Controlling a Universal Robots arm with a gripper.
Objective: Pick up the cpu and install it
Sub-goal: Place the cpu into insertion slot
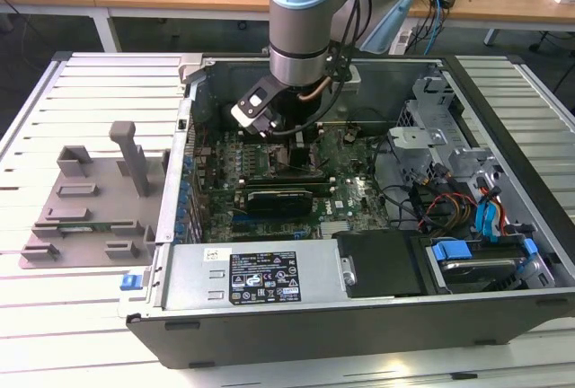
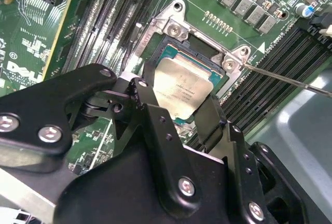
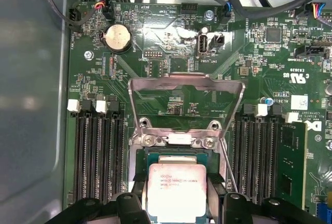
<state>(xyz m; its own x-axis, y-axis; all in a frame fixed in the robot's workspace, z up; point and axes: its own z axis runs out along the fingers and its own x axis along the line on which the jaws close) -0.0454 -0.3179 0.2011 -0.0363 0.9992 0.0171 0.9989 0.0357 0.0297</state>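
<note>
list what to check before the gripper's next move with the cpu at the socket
1. socket frame swung up off the socket: ok
2. lever lying off to the side, not across the cpu: ok
3. gripper shut on two opposite edges of the cpu: ok
4. cpu edges parallel with the socket in the first wrist view: ok
5. cpu seated flat in the socket: cannot tell
</note>
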